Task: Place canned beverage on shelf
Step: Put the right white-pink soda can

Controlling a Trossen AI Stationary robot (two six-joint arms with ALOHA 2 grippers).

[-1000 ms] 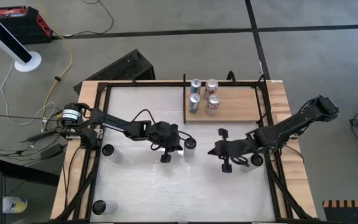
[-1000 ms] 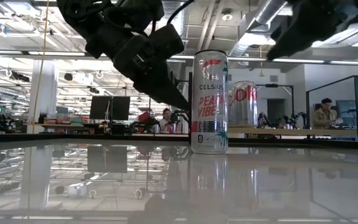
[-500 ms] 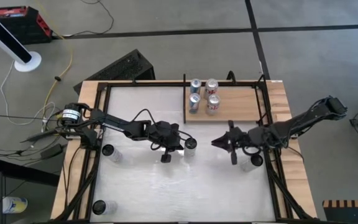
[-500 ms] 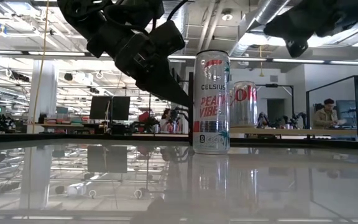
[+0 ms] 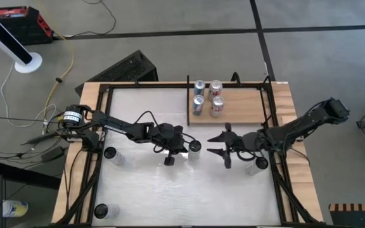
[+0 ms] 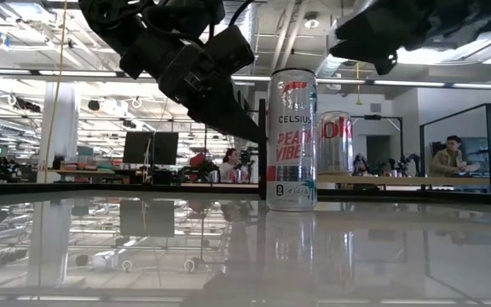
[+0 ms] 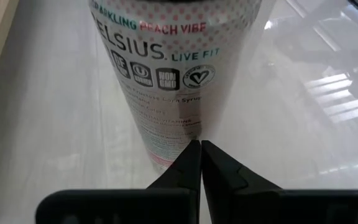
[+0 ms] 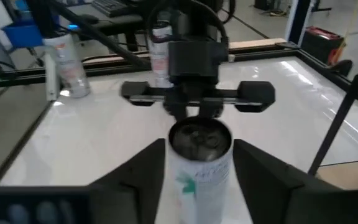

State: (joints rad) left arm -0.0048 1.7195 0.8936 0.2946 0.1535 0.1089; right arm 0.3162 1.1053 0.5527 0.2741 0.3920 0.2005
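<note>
A tall Celsius can (image 5: pixel 194 147) stands upright on its base on the white table, mid-table; it also shows in the low view (image 6: pixel 291 136). My left gripper (image 5: pixel 186 146) is shut, its tips against the can's left side. My right gripper (image 5: pixel 210 145) is open just to the can's right, pointing at it. In the right wrist view the can (image 8: pixel 199 163) shows between my two fingers (image 8: pixel 146 167), a gap on each side. The shelf (image 5: pixel 246 106), a tan wood panel at the far right, carries several cans (image 5: pixel 208 96). My left gripper touches the can's side wall (image 7: pixel 182 127) about halfway up with the tips of its shut fingers (image 7: pixel 201 155). The fingers come from the table's left, slanting downward (image 6: pixel 250 130). The can stands upright on the table.
Other cans (image 5: pixel 258 163) stand on the table at the left (image 5: pixel 111 154), the near left corner (image 5: pixel 100 210) and under my right arm. Black rails (image 5: pixel 189 101) frame the table and the shelf. Bare table lies near the front edge (image 5: pixel 189 196).
My right gripper has turned about its wrist, moved a little toward the table's left edge and the Celsius can, and opened its fingers.
</note>
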